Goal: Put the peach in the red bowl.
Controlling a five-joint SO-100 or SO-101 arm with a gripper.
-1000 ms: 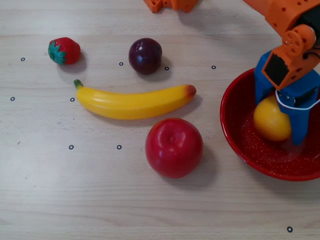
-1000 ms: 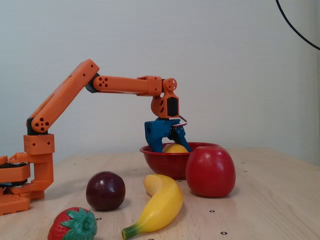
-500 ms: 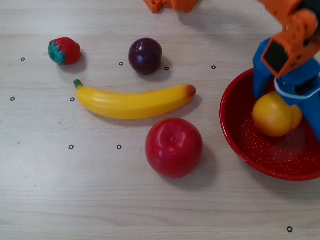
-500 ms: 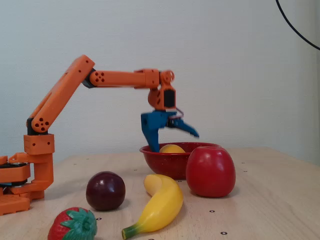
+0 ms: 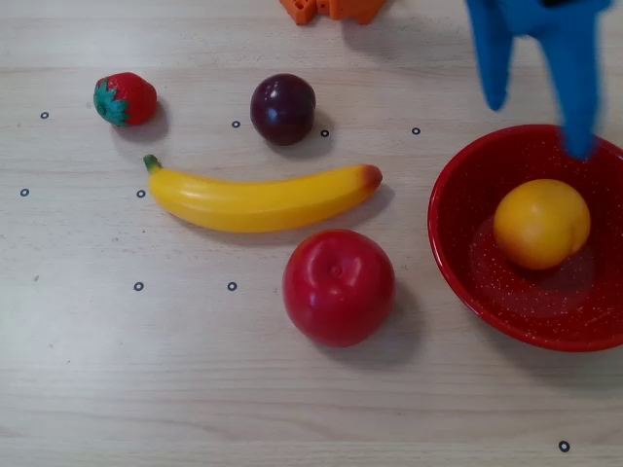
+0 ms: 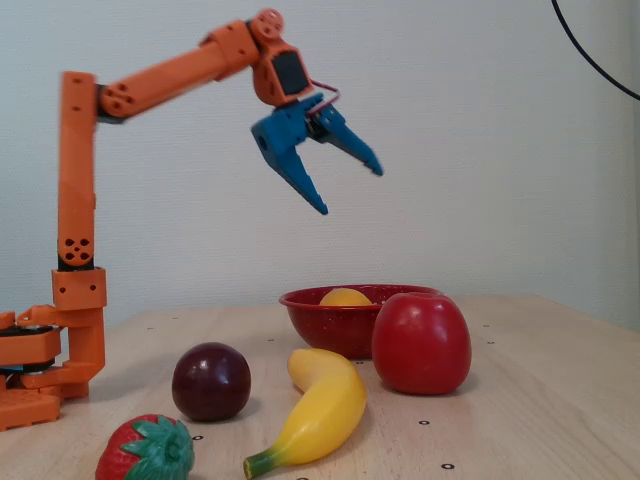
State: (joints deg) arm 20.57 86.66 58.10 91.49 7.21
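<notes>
The yellow-orange peach (image 5: 541, 223) lies inside the red speckled bowl (image 5: 458, 243) at the right of the overhead view. In the fixed view only the peach's top (image 6: 345, 296) shows above the bowl's rim (image 6: 318, 312). My blue gripper (image 5: 538, 125) is open and empty, above the bowl's far rim in the overhead view. In the fixed view the gripper (image 6: 350, 190) hangs high above the bowl, fingers spread and pointing down to the right.
A red apple (image 5: 339, 287) sits left of the bowl. A yellow banana (image 5: 258, 199), a dark plum (image 5: 282, 108) and a strawberry (image 5: 125, 99) lie further left. The orange arm base (image 6: 40, 370) stands at the table's back.
</notes>
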